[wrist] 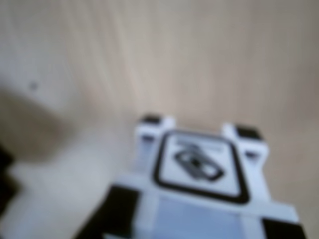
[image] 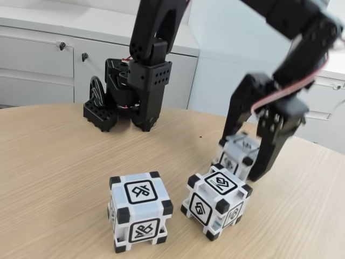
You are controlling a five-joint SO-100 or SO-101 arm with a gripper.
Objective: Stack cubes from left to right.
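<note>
Three white cubes with black corners stand on the wooden table [image: 59,178]. The left cube [image: 140,218] and the middle cube [image: 215,200] sit near the front edge in the fixed view. Just behind the middle one is the third cube [image: 237,152], blurred, with its base hidden. My black gripper [image: 241,161] comes down from the upper right, and its two fingers touch that cube's left and right sides. A blurred cube [wrist: 199,167] also lies at the bottom centre of the wrist view; I cannot tell which one it is.
The arm's black base [image: 135,97] stands at the table's back, left of centre. Grey cabinet doors [image: 38,65] run behind the table. Bare wood stretches to the left of the cubes and between them and the base.
</note>
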